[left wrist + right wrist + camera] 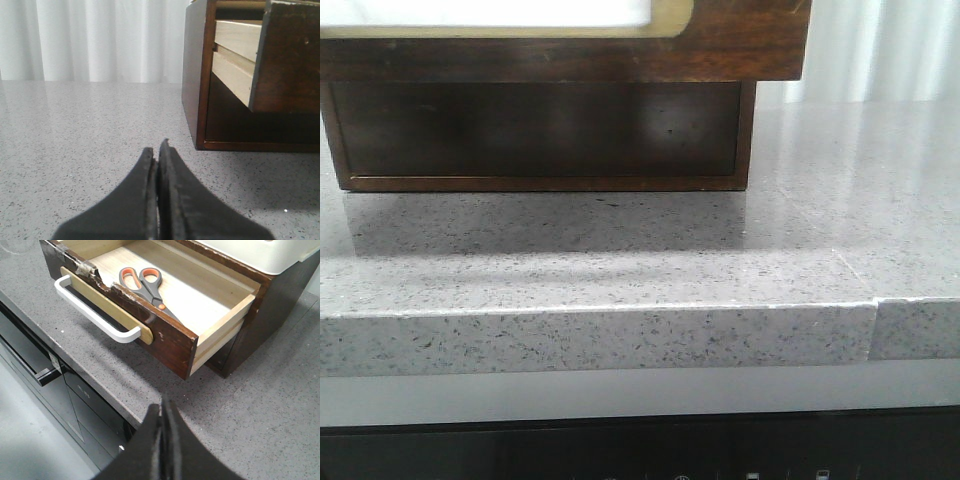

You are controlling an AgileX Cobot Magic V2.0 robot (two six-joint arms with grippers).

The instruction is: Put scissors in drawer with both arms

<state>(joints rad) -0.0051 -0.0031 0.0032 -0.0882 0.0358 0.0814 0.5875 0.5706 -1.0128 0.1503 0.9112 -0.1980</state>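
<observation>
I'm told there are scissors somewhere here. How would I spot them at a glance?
Find the dark-brown wooden cabinet on the speckled grey countertop, then its pulled-out drawer with the white handle. The scissors lie flat on the drawer's pale wood floor, the only thing visible in it: dark grey handles, orange-lined finger loops.

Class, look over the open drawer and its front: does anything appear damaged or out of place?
Yes. The drawer front's top edge is chipped and splintered near the white handle, baring pale wood. The scissors lie flat inside, nothing odd there.
</observation>
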